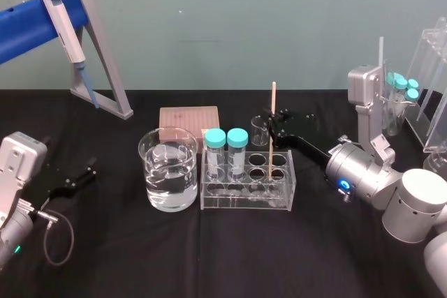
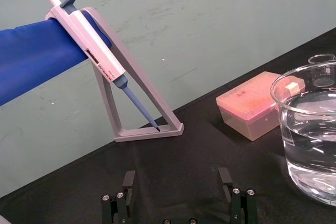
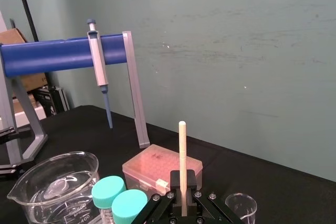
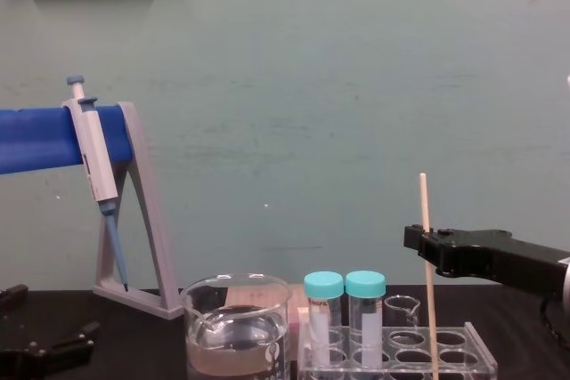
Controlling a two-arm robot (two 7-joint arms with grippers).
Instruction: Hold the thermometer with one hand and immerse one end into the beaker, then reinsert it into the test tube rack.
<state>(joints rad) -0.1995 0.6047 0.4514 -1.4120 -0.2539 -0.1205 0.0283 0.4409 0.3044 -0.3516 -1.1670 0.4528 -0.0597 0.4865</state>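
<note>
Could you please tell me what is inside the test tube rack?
Two teal-capped tubes and the thermometer stand in holes of the rack; the right gripper is shut on the thermometer and covers part of its stem. The left gripper sits open, far left.

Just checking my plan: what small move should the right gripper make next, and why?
Probably open and let go: the right gripper seems closed on the thermometer, whose foot stands in the test tube rack beside the beaker. The left gripper lies open, parked.
</note>
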